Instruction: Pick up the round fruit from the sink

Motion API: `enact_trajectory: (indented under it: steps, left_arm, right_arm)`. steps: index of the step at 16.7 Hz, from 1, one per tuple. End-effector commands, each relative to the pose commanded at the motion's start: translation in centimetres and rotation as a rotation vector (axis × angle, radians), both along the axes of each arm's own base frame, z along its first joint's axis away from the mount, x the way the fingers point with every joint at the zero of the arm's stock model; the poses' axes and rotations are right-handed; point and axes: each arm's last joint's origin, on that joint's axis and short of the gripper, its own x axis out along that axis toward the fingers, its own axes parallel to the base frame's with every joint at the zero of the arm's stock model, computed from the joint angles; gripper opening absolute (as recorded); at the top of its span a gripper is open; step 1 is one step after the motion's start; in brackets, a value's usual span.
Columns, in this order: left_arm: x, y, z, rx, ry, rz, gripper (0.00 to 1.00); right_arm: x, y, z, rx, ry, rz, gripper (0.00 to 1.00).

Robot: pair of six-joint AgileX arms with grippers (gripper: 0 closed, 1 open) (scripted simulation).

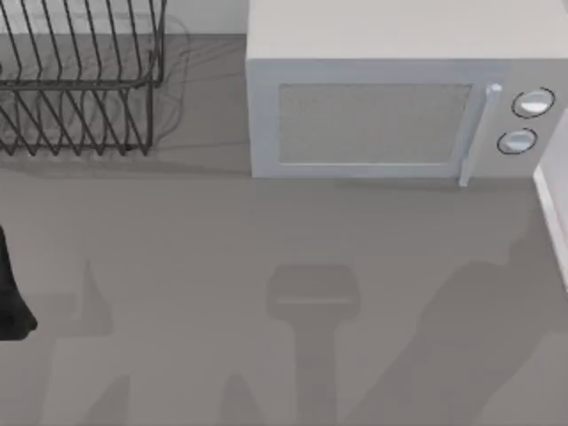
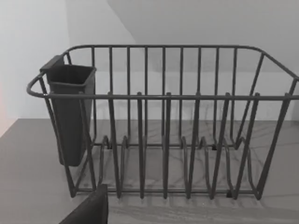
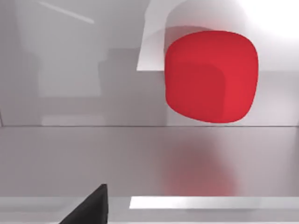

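The round fruit [image 3: 211, 77] is a smooth, bright-red lump that looms large and close in the right wrist view. It lies inside the sink [image 3: 70, 154], whose shiny steel surface carries a faint red reflection below it. A dark part of my right gripper [image 3: 88, 209] juts in at that picture's edge, apart from the fruit. My left arm [image 1: 12, 293] is parked at the table's left edge. A dark part of its gripper [image 2: 88, 210] faces the dish rack.
A dark wire dish rack [image 1: 80, 80] with a cutlery cup [image 2: 69, 112] stands at the back left. A white microwave [image 1: 390, 98] with two knobs [image 1: 532, 103] sits at the back right. A pale edge [image 1: 552, 213] runs along the table's right side.
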Motion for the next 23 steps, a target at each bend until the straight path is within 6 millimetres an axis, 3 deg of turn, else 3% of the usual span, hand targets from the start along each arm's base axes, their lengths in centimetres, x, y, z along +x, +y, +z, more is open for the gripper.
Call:
enact_trajectory:
  steps: [7,10,17,19,23]
  left_arm:
    - [0.0,0.0,0.0,0.0,0.0,0.0,1.0]
    - [0.0,0.0,0.0,0.0,0.0,0.0,1.0]
    - [0.0,0.0,0.0,0.0,0.0,0.0,1.0]
    - [0.0,0.0,0.0,0.0,0.0,0.0,1.0]
    - [0.0,0.0,0.0,0.0,0.0,0.0,1.0]
  right_arm:
    - [0.2,0.0,-0.7,0.004,0.01,0.004,1.0]
    - [0.7,-0.2,-3.9,0.006,0.016,0.003,1.0]
    - [0.6,-0.3,-13.9,-0.001,-0.003,0.001,1.0]
    - [0.2,-0.1,-15.3,0.002,0.006,0.0,1.0]
    - [0.1,-0.1,-15.5,0.003,0.007,0.0,1.0]
